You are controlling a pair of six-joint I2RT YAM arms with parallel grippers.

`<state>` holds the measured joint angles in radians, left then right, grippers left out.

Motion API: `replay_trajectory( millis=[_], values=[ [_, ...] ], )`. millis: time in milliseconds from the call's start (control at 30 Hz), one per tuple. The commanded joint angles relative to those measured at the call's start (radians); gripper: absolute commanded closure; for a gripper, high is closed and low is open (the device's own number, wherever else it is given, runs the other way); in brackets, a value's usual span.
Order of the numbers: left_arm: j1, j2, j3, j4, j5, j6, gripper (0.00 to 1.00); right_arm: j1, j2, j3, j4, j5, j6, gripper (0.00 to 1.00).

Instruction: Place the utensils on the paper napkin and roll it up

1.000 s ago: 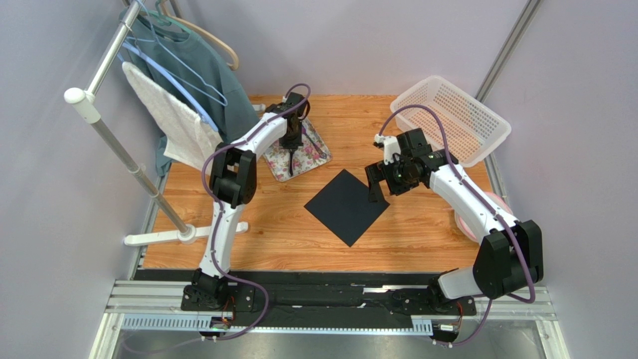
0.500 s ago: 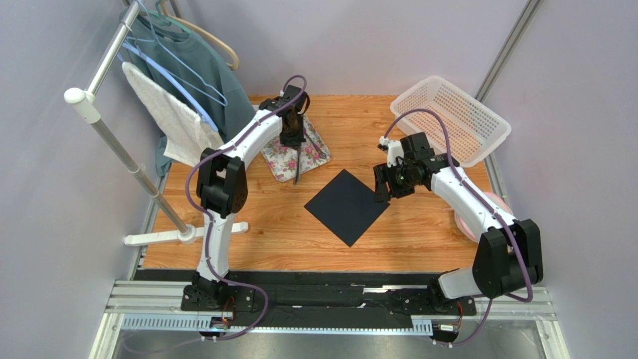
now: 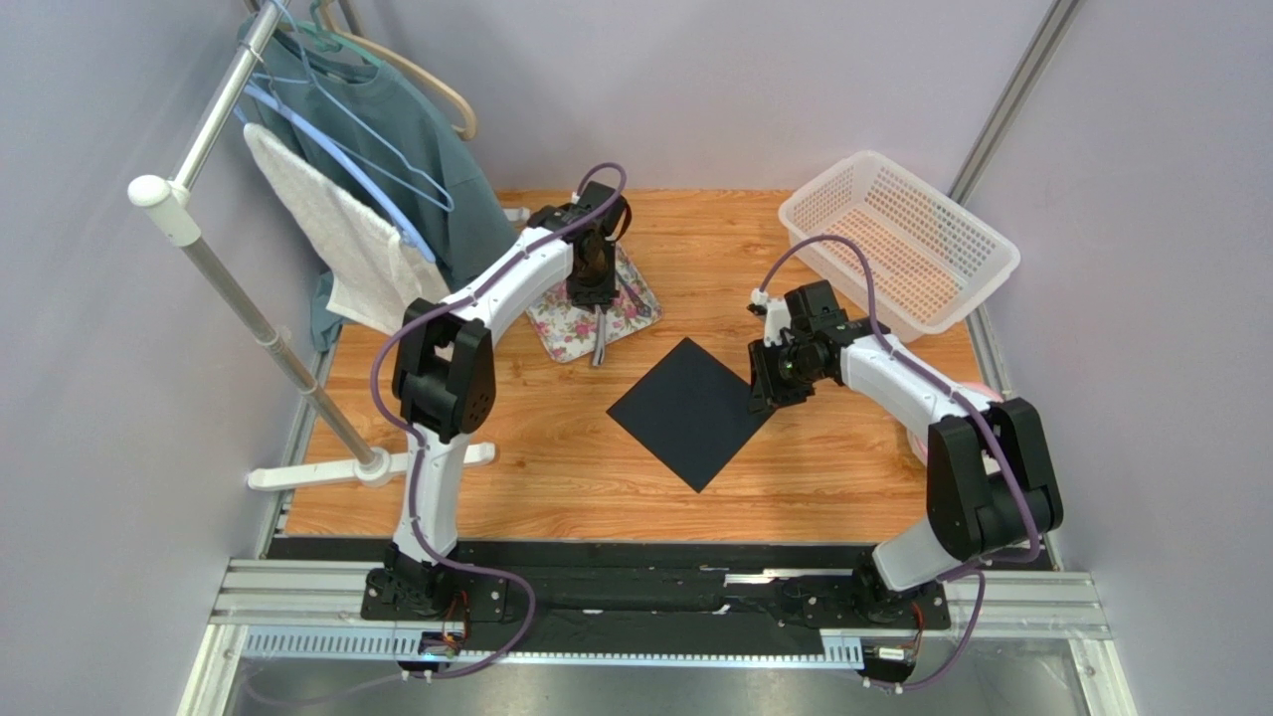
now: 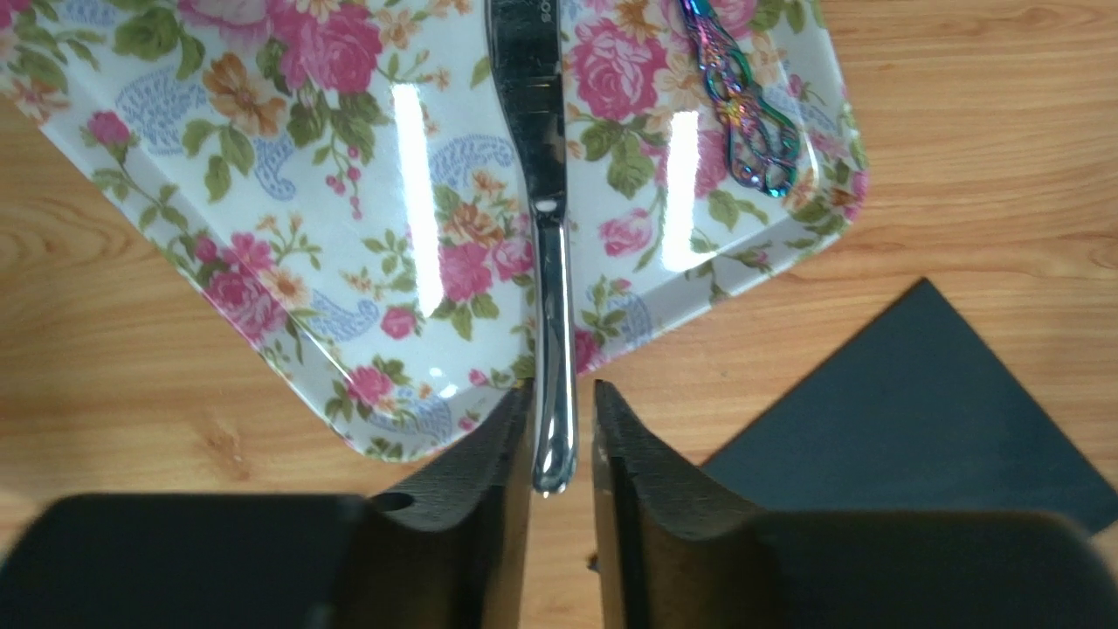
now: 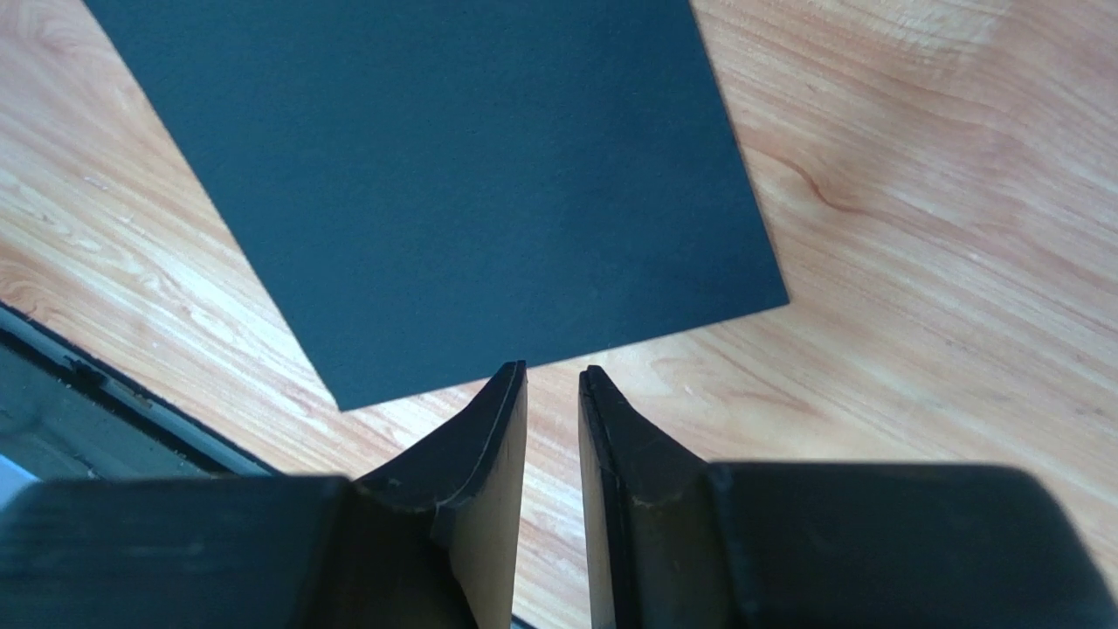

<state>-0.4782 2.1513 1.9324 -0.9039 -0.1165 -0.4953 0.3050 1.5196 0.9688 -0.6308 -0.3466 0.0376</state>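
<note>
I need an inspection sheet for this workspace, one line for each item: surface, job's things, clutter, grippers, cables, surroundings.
Surface: wooden table, no spills seen.
Job's things: black napkin flat, nothing on it; knife jutting over the floral tray's edge; purple fork in the tray.
Clutter: white basket at far right; pink item at right edge, partly hidden.
Grippers: left gripper slightly open around the knife handle's end; right gripper slightly open, empty, near the napkin's corner.
Cables: purple cables loop along both arms, off the table.
Surroundings: clothes rack with teal shirt and white towel, left.
</note>
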Motion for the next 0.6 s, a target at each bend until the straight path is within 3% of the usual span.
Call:
replay_trajectory(
  millis=[0, 200, 567],
  values=[
    [0.001, 0.045, 0.031, 0.025, -0.043, 0.037, 0.58, -0.003, 0.039, -0.022, 0.083, 0.014, 0.018, 0.75],
    [0.001, 0.065, 0.05, 0.066, -0.034, 0.023, 0.34, -0.001, 0.099, -0.041, 0.096, 0.017, 0.025, 0.76],
    [0.003, 0.165, 0.125, 0.04, -0.069, -0.005, 0.39, -0.003, 0.205, -0.01, -0.03, -0.035, 0.031, 0.84]
  ],
)
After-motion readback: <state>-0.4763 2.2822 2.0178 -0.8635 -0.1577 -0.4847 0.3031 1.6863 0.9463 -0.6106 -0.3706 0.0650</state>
